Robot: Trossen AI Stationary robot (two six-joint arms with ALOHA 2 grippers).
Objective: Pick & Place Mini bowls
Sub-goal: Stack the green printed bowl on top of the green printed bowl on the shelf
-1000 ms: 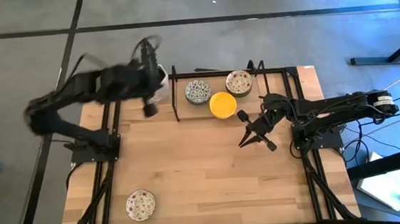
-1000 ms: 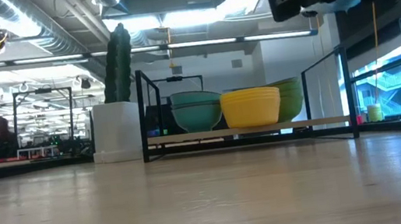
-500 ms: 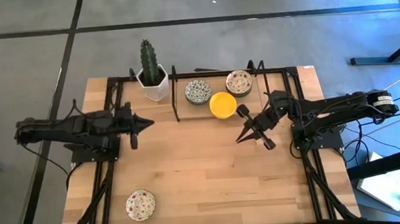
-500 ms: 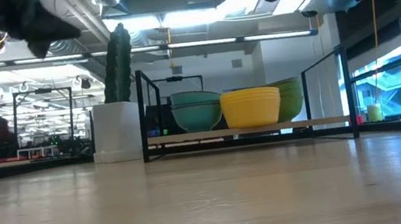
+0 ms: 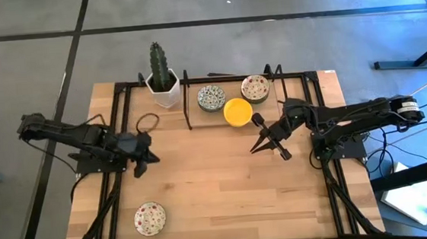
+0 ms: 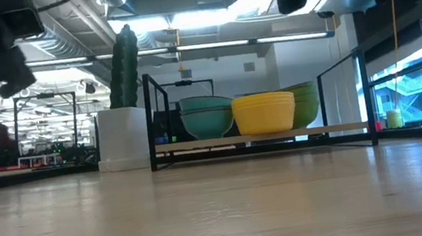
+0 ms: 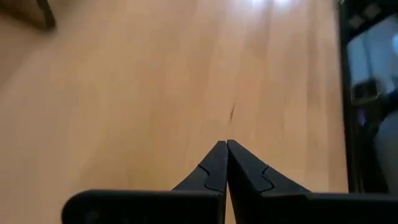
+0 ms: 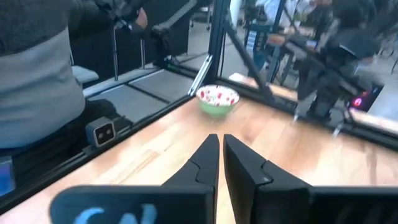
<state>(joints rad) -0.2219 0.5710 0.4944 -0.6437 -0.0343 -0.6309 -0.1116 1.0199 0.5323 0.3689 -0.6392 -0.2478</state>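
Three mini bowls sit at the table's far side inside a black rack: a blue-green patterned one (image 5: 211, 97), a yellow one (image 5: 237, 111) and a speckled one (image 5: 255, 88). A red-speckled bowl (image 5: 150, 218) (image 8: 217, 99) rests on its base near the table's near left corner. My left gripper (image 5: 153, 156) (image 7: 224, 143) is shut, empty, and slants down over bare wood left of the middle. My right gripper (image 5: 252, 150) (image 8: 219, 137) hangs shut and empty just near of the yellow bowl, pointing toward the near left corner.
A cactus in a white pot (image 5: 165, 91) stands at the far left beside the rack's upright (image 5: 187, 100). Black frame rails (image 5: 119, 180) run along both table sides. A person in grey (image 8: 31, 68) sits beyond the table's near edge. Bare wood (image 5: 219, 188) fills the middle.
My left arm has swung from up beside the cactus down and toward the table's near edge, turning as it went, and now sits low over the wood left of the middle, still shut. The right gripper has stayed in place. No bowl has moved.
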